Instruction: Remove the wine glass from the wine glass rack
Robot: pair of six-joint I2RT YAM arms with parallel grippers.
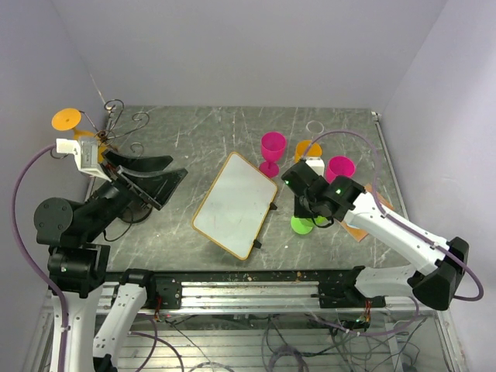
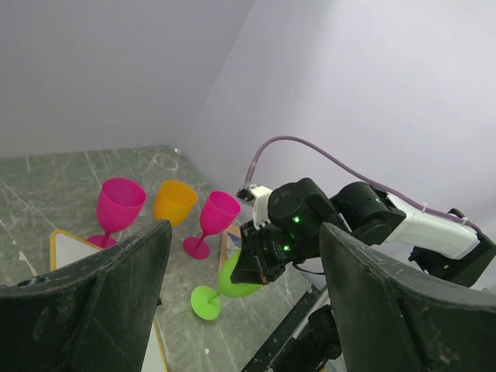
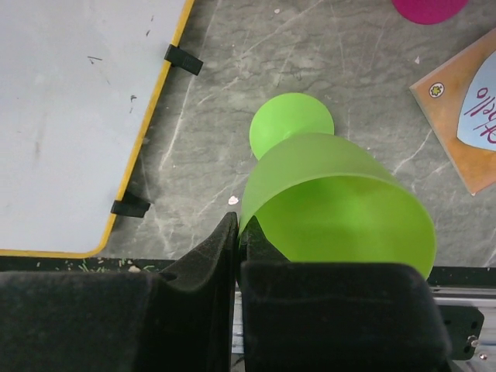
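Scratched grey desk [image 1: 201,132], white walls [image 1: 232,46], right claw [image 3: 238,240] clamped on green wine glass [image 3: 341,201] rim, left claw [image 2: 244,232] spread wide, card [image 3: 465,116] with purple scribble, can't read it

Green glass [image 1: 302,225] bowl mostly hidden by right jaws.

The top camera hangs above and behind both arm bases, looking down and forward from far off over the whole table [image 1: 232,132] to the back wall. The left wrist camera sits high at the table's left side and faces almost level between the left fingers [image 2: 93,302], across to the right arm [image 2: 403,221] and the right wall. The right wrist camera looks steeply down past the right fingers [image 3: 341,318] from very close; all three views share the green wine glass [image 3: 341,209] and the whiteboard [image 1: 235,203]
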